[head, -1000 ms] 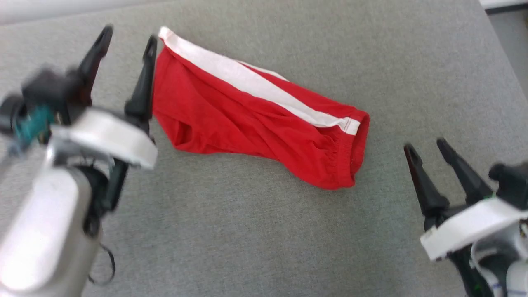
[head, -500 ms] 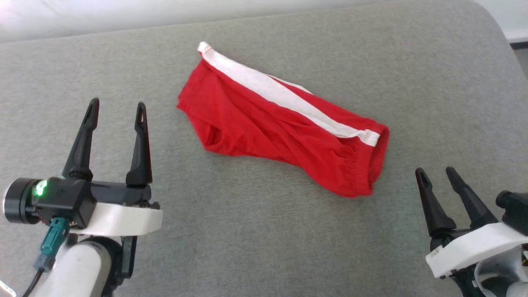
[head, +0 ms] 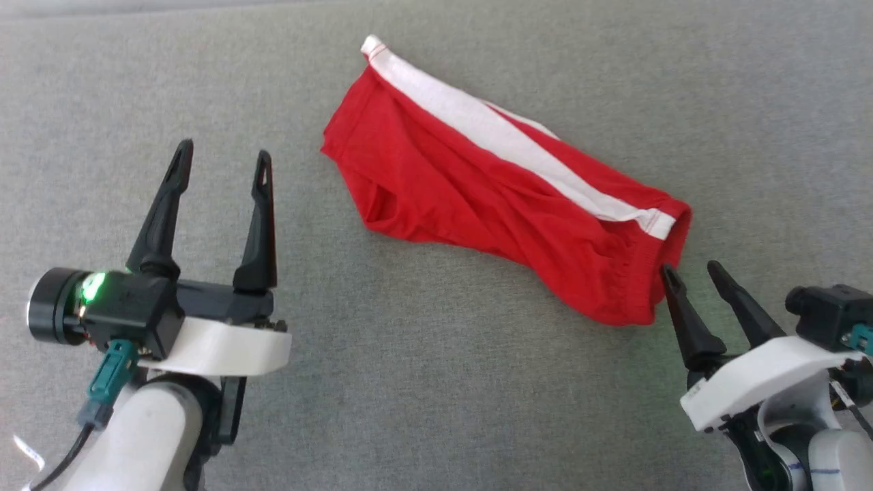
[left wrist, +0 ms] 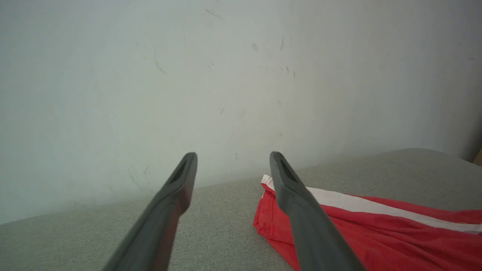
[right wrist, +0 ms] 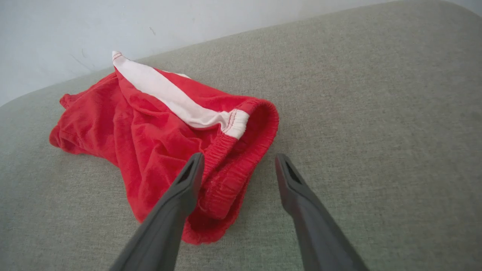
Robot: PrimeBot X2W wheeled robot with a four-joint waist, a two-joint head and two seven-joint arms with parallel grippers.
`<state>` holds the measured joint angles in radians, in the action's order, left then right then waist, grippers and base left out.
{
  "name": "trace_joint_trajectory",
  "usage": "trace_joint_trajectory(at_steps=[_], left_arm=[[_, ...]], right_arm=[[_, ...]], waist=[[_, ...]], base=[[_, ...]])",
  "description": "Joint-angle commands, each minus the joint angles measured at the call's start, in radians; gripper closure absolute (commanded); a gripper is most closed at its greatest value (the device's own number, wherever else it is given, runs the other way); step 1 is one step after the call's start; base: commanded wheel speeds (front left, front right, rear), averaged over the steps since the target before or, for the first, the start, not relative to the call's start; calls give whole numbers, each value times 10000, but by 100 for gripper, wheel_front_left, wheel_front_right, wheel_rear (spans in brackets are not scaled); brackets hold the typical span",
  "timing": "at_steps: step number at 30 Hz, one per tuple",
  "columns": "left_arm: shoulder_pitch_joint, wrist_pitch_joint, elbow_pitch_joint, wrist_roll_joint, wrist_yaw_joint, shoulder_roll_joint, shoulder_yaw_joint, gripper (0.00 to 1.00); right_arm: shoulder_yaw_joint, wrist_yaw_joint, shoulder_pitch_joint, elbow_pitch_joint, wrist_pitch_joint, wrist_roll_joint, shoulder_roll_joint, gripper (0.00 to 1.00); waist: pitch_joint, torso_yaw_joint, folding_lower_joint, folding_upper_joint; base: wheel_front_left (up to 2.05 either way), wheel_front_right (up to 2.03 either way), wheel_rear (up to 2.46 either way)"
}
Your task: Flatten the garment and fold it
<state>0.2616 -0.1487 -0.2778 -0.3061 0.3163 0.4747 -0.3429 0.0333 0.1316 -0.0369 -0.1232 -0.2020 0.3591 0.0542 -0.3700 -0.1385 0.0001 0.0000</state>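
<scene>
On the grey fabric surface (head: 409, 375), the shorts (head: 491, 198) lie crumpled. The left gripper (head: 224, 150) is spread wide, well apart from them. The right gripper (head: 689, 267) is also spread, just beside the waistband (head: 634, 273).

Left wrist: a leg hem lies beyond one finger, below a pale wall (left wrist: 188, 75).

Right wrist: the spread fingers frame the waistband's end, holding nothing.

Garment (left wrist: 376, 233) partly behind one of the fingers (left wrist: 305, 218), its far end beyond the left wrist view's right edge.
</scene>
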Motion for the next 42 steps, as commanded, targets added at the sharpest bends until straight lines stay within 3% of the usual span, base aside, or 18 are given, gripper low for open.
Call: trace_joint_trajectory(at_steps=[1, 18, 19, 22, 27, 31, 37, 42], left_arm=[[188, 24, 36, 73, -76, -36, -33, 0], [842, 294, 339, 158, -245, -171, -455, 0], [865, 304, 352, 154, -251, -176, -469, 0], [920, 327, 395, 125, -266, -174, -480, 0], [988, 562, 451, -96, -388, -100, -458, 0], [1300, 1427, 386, -1203, -897, -73, -242, 0], [2640, 3985, 709, -2965, -1915, 443, -99, 0], [3831, 6345, 1576, -4085, -2289, 533, -433, 0]], right_arm=[[15, -9, -183, 90, -13, -37, -39, 0], [-614, -9, -615, 1384, -375, 743, -39, 0], [-608, -9, -637, 1431, -395, 784, -39, 54], [-550, -9, -756, 1532, -325, 863, -39, 100], [-480, -9, -968, 1624, -54, 848, -39, 100], [-435, -9, -1059, 1640, 61, 792, -39, 100], [-500, -9, -1191, 1689, 183, 819, -39, 100], [-706, -9, -1318, 1802, 318, 915, -39, 100]], waist=[[-209, 104, -1, 0], [-829, 334, -1, 0], [-842, 343, -1, 0], [-863, 342, -1, 0], [-832, 261, -1, 0], [-857, 199, -1, 0], [-1029, 36, -1, 0], [-1231, -153, -1, 0]], base=[[0, 0, 0], [0, 0, 0], [0, 0, 0], [0, 0, 0], [0, 0, 0], [0, 0, 0], [0, 0, 0], [0, 0, 0]])
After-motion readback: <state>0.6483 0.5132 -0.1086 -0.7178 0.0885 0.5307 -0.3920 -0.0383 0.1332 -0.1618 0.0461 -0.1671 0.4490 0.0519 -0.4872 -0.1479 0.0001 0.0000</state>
